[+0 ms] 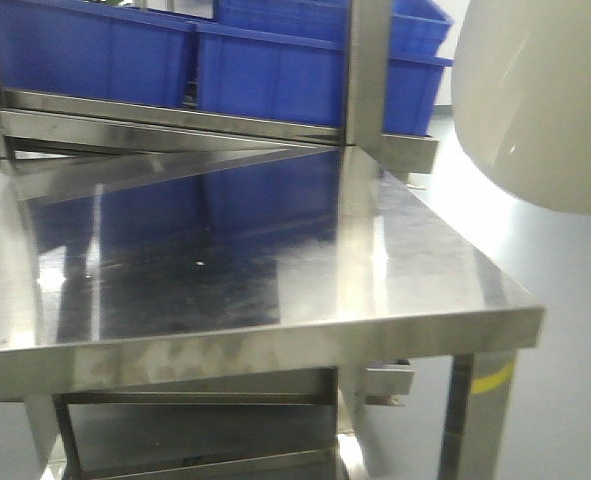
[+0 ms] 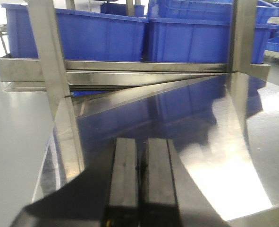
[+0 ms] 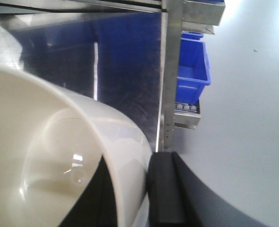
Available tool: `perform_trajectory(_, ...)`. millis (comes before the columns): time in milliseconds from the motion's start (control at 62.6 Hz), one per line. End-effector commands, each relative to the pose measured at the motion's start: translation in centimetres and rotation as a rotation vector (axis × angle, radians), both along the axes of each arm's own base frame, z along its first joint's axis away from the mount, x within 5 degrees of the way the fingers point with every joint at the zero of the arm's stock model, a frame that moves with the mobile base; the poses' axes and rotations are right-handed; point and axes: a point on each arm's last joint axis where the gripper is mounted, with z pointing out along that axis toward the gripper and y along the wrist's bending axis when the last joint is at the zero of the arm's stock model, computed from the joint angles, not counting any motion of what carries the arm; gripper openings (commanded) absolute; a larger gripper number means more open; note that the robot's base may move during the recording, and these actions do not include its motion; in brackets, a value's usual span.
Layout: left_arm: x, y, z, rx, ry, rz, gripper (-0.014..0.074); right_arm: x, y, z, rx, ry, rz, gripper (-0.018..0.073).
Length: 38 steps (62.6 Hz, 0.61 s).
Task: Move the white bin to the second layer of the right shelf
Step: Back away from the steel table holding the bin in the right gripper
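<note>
Right end effector [image 3: 130,189] grips the white bin [image 3: 45,156] by its rim wall: outer finger [image 3: 165,189] flat on the outside, the inner one dark and blurred, probably inside. Bin is held in the air, off the desk's [image 1: 225,260] right edge. Left end effector [image 2: 139,184] is clenched with nothing in it, low over the desk. Blue crates [image 1: 265,70] sit on the far rack.

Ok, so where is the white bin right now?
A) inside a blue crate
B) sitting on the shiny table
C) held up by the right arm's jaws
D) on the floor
C: the right arm's jaws pinch the wall of the white bin, and the front view shows it up in the air beside the steel table, not resting on it.
</note>
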Motion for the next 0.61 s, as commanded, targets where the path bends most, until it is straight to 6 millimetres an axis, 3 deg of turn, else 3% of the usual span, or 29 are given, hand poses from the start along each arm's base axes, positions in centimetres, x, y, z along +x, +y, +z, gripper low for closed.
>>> perform_trajectory(0, 0.03, 0.02, -0.39, -0.006, -0.062, 0.002, 0.0085, 0.06, 0.09, 1.95, 0.043, -0.125, 0.014, 0.0053)
perform_trajectory(591, 0.03, 0.02, -0.39, -0.006, -0.062, 0.002, 0.0085, 0.06, 0.09, 1.95, 0.043, -0.125, 0.014, 0.0053)
